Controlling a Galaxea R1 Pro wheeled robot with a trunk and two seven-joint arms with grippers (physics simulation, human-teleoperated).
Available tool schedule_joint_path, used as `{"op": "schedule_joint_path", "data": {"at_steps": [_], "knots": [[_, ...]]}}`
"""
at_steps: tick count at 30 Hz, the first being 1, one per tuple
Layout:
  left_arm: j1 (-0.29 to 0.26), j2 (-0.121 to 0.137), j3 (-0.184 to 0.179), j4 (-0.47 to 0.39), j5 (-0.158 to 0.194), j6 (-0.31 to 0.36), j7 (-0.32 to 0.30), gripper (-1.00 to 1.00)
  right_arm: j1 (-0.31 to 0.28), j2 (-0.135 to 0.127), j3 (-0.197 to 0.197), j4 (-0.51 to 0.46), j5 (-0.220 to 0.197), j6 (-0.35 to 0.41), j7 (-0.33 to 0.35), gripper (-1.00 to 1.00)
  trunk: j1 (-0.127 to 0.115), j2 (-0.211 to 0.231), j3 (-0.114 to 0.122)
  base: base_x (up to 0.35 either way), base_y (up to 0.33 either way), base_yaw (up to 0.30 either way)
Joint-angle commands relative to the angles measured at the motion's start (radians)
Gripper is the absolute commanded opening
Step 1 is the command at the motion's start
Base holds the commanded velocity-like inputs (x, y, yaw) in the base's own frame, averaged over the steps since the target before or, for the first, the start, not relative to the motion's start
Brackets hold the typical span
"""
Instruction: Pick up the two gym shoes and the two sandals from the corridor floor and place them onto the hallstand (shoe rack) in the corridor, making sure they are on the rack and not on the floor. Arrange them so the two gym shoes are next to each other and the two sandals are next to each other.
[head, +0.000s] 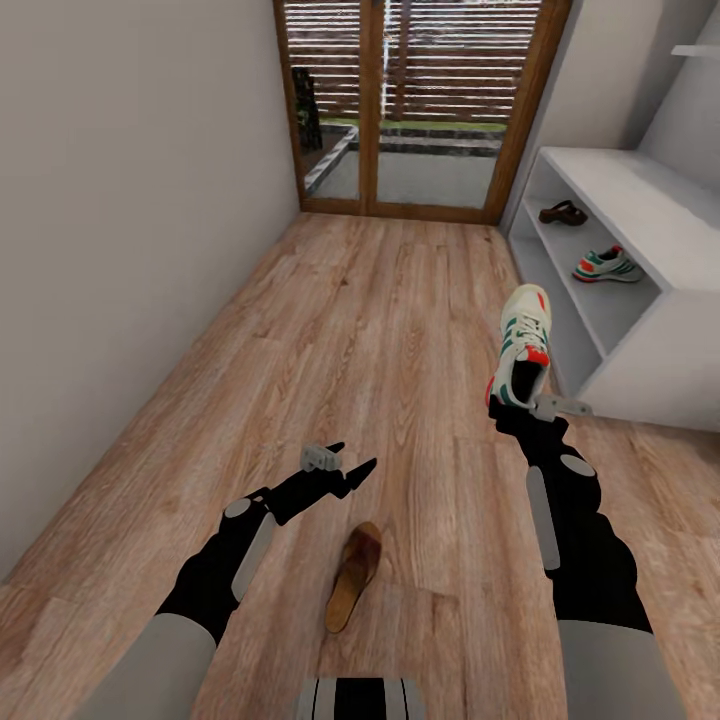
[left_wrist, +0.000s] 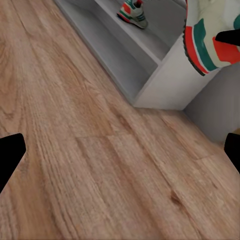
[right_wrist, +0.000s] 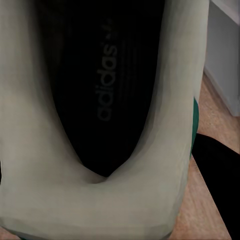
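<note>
My right gripper (head: 516, 400) is shut on the heel of a white gym shoe (head: 522, 345) with teal stripes, holding it above the corridor floor (head: 380, 320) just in front of the white hallstand (head: 640, 205). In the right wrist view the shoe's dark inside (right_wrist: 105, 100) sits close up. The other gym shoe (head: 607, 266) and a dark-brown sandal (head: 563, 213) rest apart on the hallstand's middle shelf. A second sandal (head: 355, 575) lies on the floor near my base. Just above and left of it, my left gripper (head: 345, 466) hangs open and empty.
A plain wall runs along the left side. A wooden glass door (head: 420, 100) closes the corridor's far end. The left wrist view shows the hallstand's near corner (left_wrist: 165, 75), the shelved gym shoe (left_wrist: 134, 12) and the held one (left_wrist: 210, 42).
</note>
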Motion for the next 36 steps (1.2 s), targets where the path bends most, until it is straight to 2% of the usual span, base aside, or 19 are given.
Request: {"op": "schedule_joint_path", "data": {"at_steps": [1, 7, 13, 15, 17, 18, 20, 21, 24, 28, 36], "knots": [[0.0, 0.0, 0.0, 0.0, 0.008, 0.005, -0.002, 1.0, -0.001, 0.001, -0.001, -0.001, -0.003, 0.005, -0.003, -1.0, 0.0, 0.0, -0.001, 0.0, -0.046, -0.001], [0.0, 0.004, 0.003, 0.0, 0.008, 0.004, -0.002, 1.0, -0.001, 0.001, 0.001, -0.001, -0.001, 0.006, -0.003, -1.0, 0.0, 0.0, 0.0, 0.0, -0.011, -0.047], [0.0, 0.022, 0.005, 0.0, 0.008, 0.004, 0.011, 1.0, -0.001, 0.001, 0.001, -0.001, -0.001, 0.007, -0.003, -1.0, 0.0, 0.0, 0.002, 0.0, -0.001, -0.099], [0.0, 0.029, 0.006, 0.001, 0.008, 0.005, 0.052, 1.0, -0.001, 0.001, 0.001, -0.001, -0.001, 0.007, -0.003, -1.0, 0.0, 0.0, 0.002, 0.0, 0.0, -0.005], [0.001, 0.044, 0.003, 0.005, 0.01, 0.005, 0.217, 1.0, -0.001, 0.001, 0.001, -0.001, -0.001, 0.007, -0.003, -1.0, 0.0, 0.0, 0.002, 0.0, 0.0, -0.001], [0.001, 0.045, 0.003, 0.005, 0.01, 0.005, 0.241, 1.0, -0.001, 0.001, 0.001, -0.001, -0.001, 0.007, -0.003, -1.0, 0.0, 0.0, 0.002, 0.0, 0.0, 0.0], [0.001, 0.046, 0.001, 0.009, 0.01, 0.005, 0.332, 1.0, -0.001, 0.001, 0.001, -0.001, -0.001, 0.007, -0.003, -1.0, 0.0, 0.0, 0.002, 0.0, 0.0, 0.0], [0.002, 0.046, 0.0, 0.013, 0.01, 0.005, 0.353, 1.0, -0.001, 0.001, 0.001, -0.001, -0.001, 0.008, -0.003, -1.0, 0.0, 0.0, 0.002, 0.0, 0.0, 0.0], [0.002, 0.043, -0.003, 0.052, 0.008, 0.004, 0.461, 1.0, -0.001, 0.001, 0.001, -0.001, -0.002, 0.009, -0.003, -1.0, 0.0, 0.0, 0.002, 0.0, 0.0, 0.0], [0.001, 0.042, -0.003, 0.074, 0.007, 0.003, 0.512, 1.0, -0.001, 0.001, 0.001, -0.002, -0.003, 0.022, -0.002, -1.0, 0.0, 0.0, 0.002, 0.0, 0.0, 0.0], [0.001, 0.043, -0.004, 0.081, 0.007, 0.002, 0.525, 1.0, -0.001, 0.001, 0.001, -0.003, -0.003, 0.028, -0.001, -1.0, 0.0, 0.0, 0.002, -0.04, 0.0, 0.0]]}}
